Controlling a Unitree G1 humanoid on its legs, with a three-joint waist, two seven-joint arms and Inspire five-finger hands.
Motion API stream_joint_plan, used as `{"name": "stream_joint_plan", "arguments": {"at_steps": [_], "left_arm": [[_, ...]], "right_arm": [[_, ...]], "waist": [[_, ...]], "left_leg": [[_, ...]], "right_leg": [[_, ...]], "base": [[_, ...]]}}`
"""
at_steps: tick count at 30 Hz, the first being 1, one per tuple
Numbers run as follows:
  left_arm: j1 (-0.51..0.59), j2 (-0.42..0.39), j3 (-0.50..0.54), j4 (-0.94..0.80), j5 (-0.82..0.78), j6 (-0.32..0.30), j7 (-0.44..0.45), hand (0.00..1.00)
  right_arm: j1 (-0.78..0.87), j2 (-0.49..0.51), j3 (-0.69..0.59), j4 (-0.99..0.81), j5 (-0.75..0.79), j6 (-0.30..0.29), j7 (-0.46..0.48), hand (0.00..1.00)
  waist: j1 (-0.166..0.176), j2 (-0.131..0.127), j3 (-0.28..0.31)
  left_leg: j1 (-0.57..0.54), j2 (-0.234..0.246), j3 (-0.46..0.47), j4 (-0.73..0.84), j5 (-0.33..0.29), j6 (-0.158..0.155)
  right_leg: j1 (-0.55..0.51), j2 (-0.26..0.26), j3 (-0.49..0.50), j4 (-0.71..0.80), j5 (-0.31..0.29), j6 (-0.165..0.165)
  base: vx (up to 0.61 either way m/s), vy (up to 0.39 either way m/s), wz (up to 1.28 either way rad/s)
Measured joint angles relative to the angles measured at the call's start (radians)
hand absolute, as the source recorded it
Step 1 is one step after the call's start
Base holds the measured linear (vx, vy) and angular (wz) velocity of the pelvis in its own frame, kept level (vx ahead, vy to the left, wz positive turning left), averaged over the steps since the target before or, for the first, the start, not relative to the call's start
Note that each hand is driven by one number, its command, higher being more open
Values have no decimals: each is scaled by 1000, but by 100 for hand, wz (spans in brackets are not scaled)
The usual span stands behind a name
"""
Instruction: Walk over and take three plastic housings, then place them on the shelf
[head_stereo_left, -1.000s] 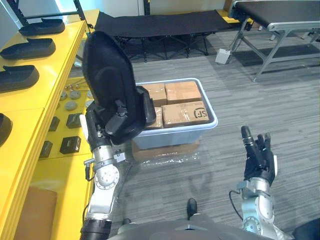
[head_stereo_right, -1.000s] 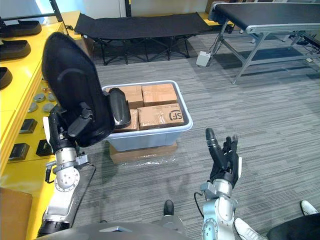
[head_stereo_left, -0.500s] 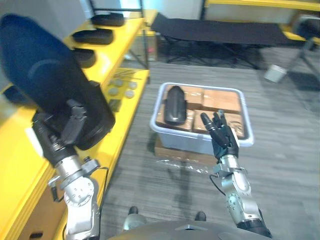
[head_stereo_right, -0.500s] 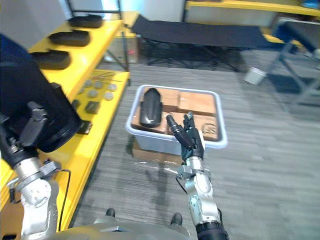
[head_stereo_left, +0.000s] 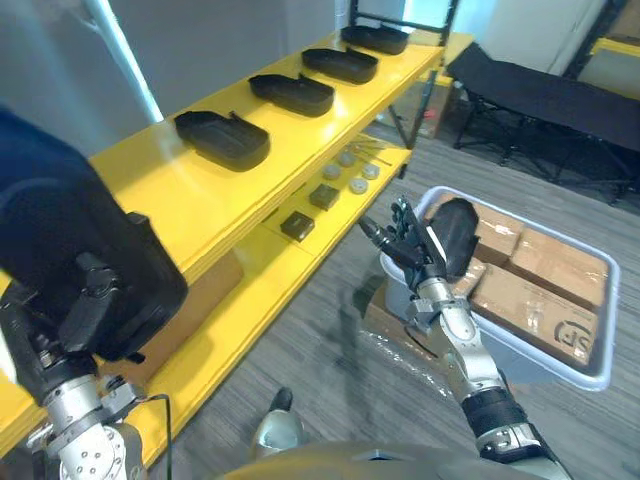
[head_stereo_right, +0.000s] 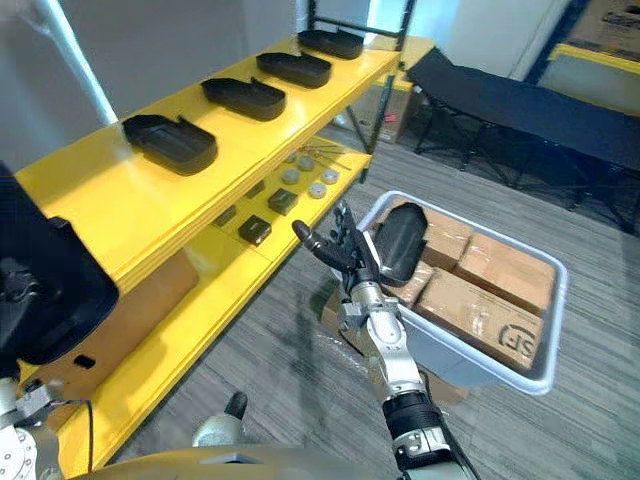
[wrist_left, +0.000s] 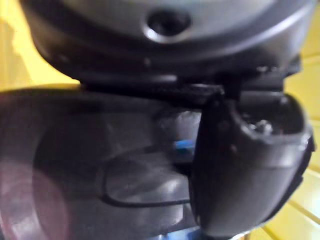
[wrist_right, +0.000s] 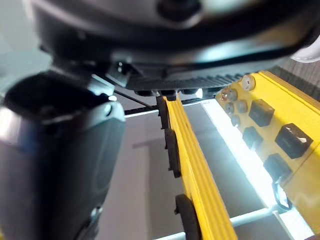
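My left hand (head_stereo_left: 72, 335) is shut on a large black plastic housing (head_stereo_left: 70, 255), held upright at the lower left beside the yellow shelf (head_stereo_left: 170, 200). In the left wrist view the thumb (wrist_left: 245, 165) presses on the housing's glossy face (wrist_left: 95, 150). My right hand (head_stereo_left: 408, 240) is open and raised, fingers straight, in front of the near corner of a pale bin (head_stereo_left: 535, 352). Another black housing (head_stereo_left: 452, 235) lies in that bin on cardboard boxes (head_stereo_left: 520, 295). Several black housings (head_stereo_left: 222, 138) stand in a row on the shelf's top board.
The lower shelf board carries small round discs (head_stereo_left: 347, 176) and black blocks (head_stereo_left: 298, 226). A brown box (head_stereo_left: 205, 300) sits under the shelf. A black folding cot (head_stereo_left: 540, 95) stands at the back. Grey carpet runs between shelf and bin.
The camera has swung left toward the shelf, which now runs across the view. My left hand still holds the housing; the right hand stays raised and open near the bin.
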Motion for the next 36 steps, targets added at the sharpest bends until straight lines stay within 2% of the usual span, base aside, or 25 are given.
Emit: {"name": "stream_joint_plan", "arguments": {"at_steps": [2,5,6,7,8,10,11,14,17,19,22,23,25,27,29,30,31,32,33,34,35,36], "left_arm": [[-1,0,-28,-12,-11,-14,-13,0],[-9,4,-48,-25,-14,-15,-14,0],[-33,18,-59,-24,-15,-15,-16,0],[-47,27,-65,-24,-18,-15,-19,0],[-76,51,-93,-18,-26,-15,-26,0],[-119,80,-162,9,-28,-19,-49,0],[-125,87,-192,16,-28,-19,-51,0],[-101,87,-266,16,-17,-18,-54,0],[-84,82,-290,16,-17,-18,-29,0],[-65,73,-292,16,-18,-18,-14,0],[-63,72,-292,16,-18,-18,-13,0],[-64,72,-289,16,-18,-18,-21,0],[-64,72,-280,17,-20,-18,-25,0],[-64,71,-251,19,-22,-18,-28,0],[-65,71,-220,19,-23,-18,-38,0],[-66,68,-201,21,-24,-18,-50,0],[-76,61,-191,22,-24,-18,-55,0],[-78,60,-190,22,-24,-19,-57,0],[-84,62,-182,22,-23,-19,-66,0],[-89,70,-171,22,-21,-19,-72,0],[-89,75,-167,22,-18,-18,-68,0],[-89,86,-163,23,-16,-16,-61,0]], "right_arm": [[17,-2,-5,0,-57,9,-8,100],[46,-2,-13,-11,-58,10,4,100],[75,-1,-29,-35,-54,10,14,100],[90,-1,-35,-48,-54,10,14,100],[124,1,-50,-70,-54,9,10,100],[176,7,-82,-90,-49,-3,6,100],[184,13,-91,-90,-47,-9,7,100],[212,26,-91,-137,-51,-10,27,100],[240,28,-81,-227,-53,-26,69,100],[265,29,-84,-282,-52,-46,82,100],[268,30,-94,-285,-43,-68,84,100],[267,31,-105,-285,-44,-75,80,100],[264,33,-108,-285,-47,-78,77,100],[255,48,-108,-281,-59,-80,67,100],[252,70,-115,-278,-59,-83,55,100],[253,83,-121,-270,-61,-83,48,100],[248,79,-123,-265,-64,-87,37,100],[247,76,-123,-264,-64,-87,36,100],[245,72,-125,-263,-68,-90,33,100],[240,75,-125,-263,-80,-98,31,100],[232,77,-126,-257,-101,-104,28,100],[213,80,-126,-230,-129,-120,22,100]], "waist": [[13,1,5],[6,-3,10],[-11,-6,20],[-24,-9,27],[-49,-17,33],[-77,-29,39],[-82,-32,44],[-94,-26,57],[-97,-12,67],[-103,-9,81],[-109,-15,91],[-101,-20,92],[-89,-31,99],[-81,-49,102],[-66,-68,108],[-69,-81,103],[-68,-82,100],[-68,-81,99],[-72,-81,96],[-77,-88,91],[-83,-90,92],[-105,-92,93]], "left_leg": [[4,-14,0,-16,9,-1],[0,-32,4,-15,8,0],[-5,-46,-10,-12,9,5],[-6,-54,-25,-12,11,9],[-10,-74,-61,-11,16,13],[-18,-101,-111,-13,39,2],[-19,-104,-119,-13,43,0],[-25,-94,-87,19,46,4],[-25,-67,-38,29,42,12],[-51,-51,21,82,19,46],[-78,-42,65,129,11,62],[-91,-44,86,143,11,62],[-92,-56,97,143,10,61],[-109,-89,104,164,-6,51],[-130,-123,117,229,-60,70],[-128,-141,134,255,-98,66],[-129,-154,129,279,-115,82],[-129,-155,127,282,-118,86],[-121,-161,122,285,-129,95],[-109,-172,115,277,-143,114],[-95,-178,107,267,-147,120],[-51,-184,81,231,-144,136]], "right_leg": [[-5,-21,-4,23,-11,10],[-27,-58,3,89,-48,21],[-60,-74,70,171,-110,22],[-74,-73,118,207,-142,19],[-99,-66,204,272,-203,3],[-120,-59,299,343,-267,-12],[-120,-59,315,354,-280,-5],[-112,-50,300,377,-300,-7],[-122,-38,300,413,-332,-22],[-107,-31,271,428,-347,-27],[-84,-33,224,430,-362,-20],[-78,-40,210,428,-367,-14],[-76,-53,215,427,-371,-8],[-66,-76,220,420,-377,4],[-29,-103,206,376,-363,27],[4,-113,198,366,-334,56],[-34,-139,246,461,-311,30],[-48,-143,260,495,-302,24],[-118,-163,328,632,-243,18],[-187,-179,396,749,-158,15],[-215,-185,421,800,-102,11],[-263,-203,455,894,5,-10]], "base": [[15,78,22],[17,67,14],[6,46,38],[-9,-2,73],[-10,-51,82],[4,-93,84],[11,-82,46],[-36,-73,15],[-113,-72,3],[-113,-66,32],[-53,-11,49],[5,39,36],[52,62,20],[122,113,26],[174,151,23],[219,156,28],[226,175,26],[160,181,27],[197,208,20],[210,185,24],[270,142,30],[306,74,37]]}}
